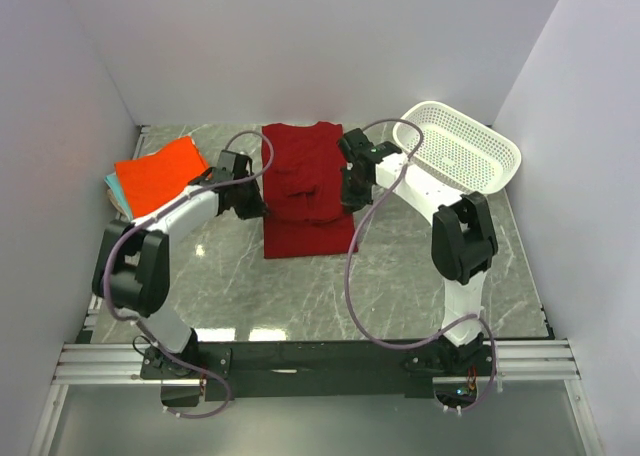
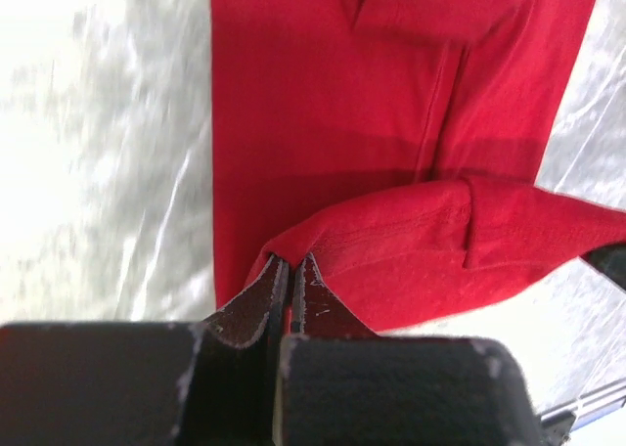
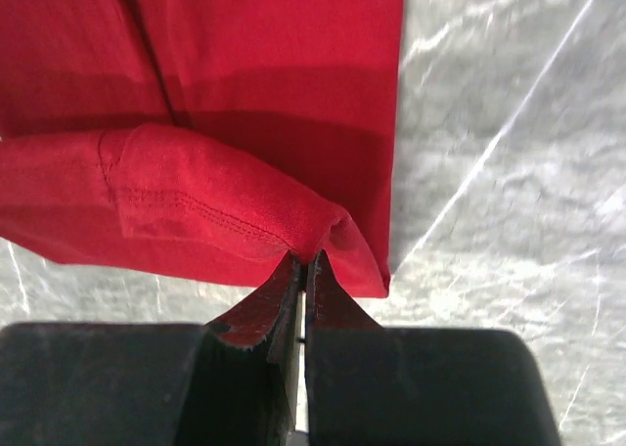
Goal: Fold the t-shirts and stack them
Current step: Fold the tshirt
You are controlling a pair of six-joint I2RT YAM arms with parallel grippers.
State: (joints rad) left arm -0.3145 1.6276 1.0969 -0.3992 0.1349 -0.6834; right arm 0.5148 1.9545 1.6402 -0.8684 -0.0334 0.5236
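Observation:
The dark crimson red t-shirt (image 1: 305,191) lies lengthwise in the middle of the table. My left gripper (image 1: 252,198) is shut on a fold of its left side (image 2: 391,241) and holds it lifted. My right gripper (image 1: 352,188) is shut on a fold of its right side (image 3: 215,211), also lifted. The raised cloth hangs between the two grippers over the flat part (image 2: 313,94). The bright orange t-shirt (image 1: 160,174) lies folded at the far left on top of a teal one (image 1: 111,185) and a tan one (image 1: 122,208), only edges showing.
A white perforated plastic basket (image 1: 462,148) stands tilted at the back right. Grey marbled table surface (image 1: 250,291) stretches in front of the red shirt. White walls close in the left, back and right sides.

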